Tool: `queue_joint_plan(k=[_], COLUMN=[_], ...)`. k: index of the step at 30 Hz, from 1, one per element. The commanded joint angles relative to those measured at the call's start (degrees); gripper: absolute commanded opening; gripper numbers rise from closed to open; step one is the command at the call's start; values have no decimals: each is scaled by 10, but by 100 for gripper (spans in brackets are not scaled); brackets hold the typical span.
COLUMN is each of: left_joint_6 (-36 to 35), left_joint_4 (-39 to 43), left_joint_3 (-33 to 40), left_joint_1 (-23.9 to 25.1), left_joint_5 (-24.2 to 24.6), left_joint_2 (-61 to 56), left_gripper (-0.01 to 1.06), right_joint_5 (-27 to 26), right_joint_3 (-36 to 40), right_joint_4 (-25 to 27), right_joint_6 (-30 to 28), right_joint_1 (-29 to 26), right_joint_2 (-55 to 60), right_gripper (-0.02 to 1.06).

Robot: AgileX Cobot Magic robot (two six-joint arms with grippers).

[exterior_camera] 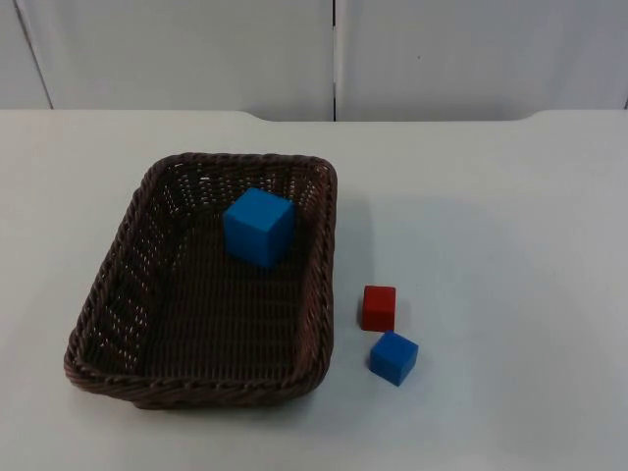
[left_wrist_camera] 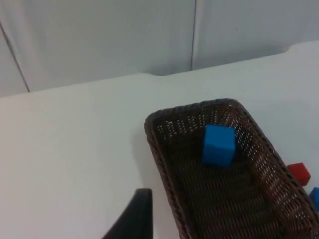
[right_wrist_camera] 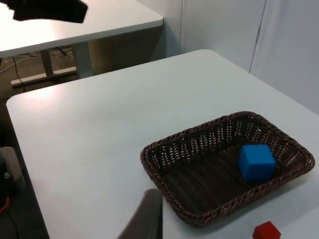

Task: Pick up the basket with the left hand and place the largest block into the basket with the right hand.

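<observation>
basket (exterior_camera: 108, 324) rested on surface, centre-left | big blue block (exterior_camera: 259, 227) inside, task apparently done | hands: cannot tell

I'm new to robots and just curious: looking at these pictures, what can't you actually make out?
- The large blue block hides the basket floor and wall behind it, top view.
- The small blue block is cut off by the picture edge, left wrist view.
- The red block is cut by the picture edge, right wrist view.
- Each wrist view gives one dark fingertip, so neither gripper's opening can be judged.
</observation>
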Motion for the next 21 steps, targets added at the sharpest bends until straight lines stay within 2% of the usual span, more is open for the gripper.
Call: queue_joint_plan(k=[1,3,5,8,12,16,21], left_joint_6=[-14,-34,-37,-92,-130,-184,-196], left_joint_4=[12,25,28,85,129,168,178], left_joint_3=[3,3,3,4,14,61,66], left_joint_1=[-1,-1,-1,-1,-1,-1,-1], left_joint_5=[21,44,46,67,89,106,128], left_joint_2=[-21,-52,-58,-102,-136,-196,-214], left_gripper=[105,105,105,105,105,105,105], right_joint_5=[5,8,8,9,9,11,28], right_joint_3=[3,3,3,3,3,3,3], right_joint_4=[-3,-3,-3,-3,-3,-3,-13], right_joint_6=[2,2,2,2,2,2,5], right_joint_1=[2,2,2,2,2,2,2], right_joint_2=[-9,-18,-19,-21,-21,-21,-21], right_gripper=[85,85,85,85,85,85,85])
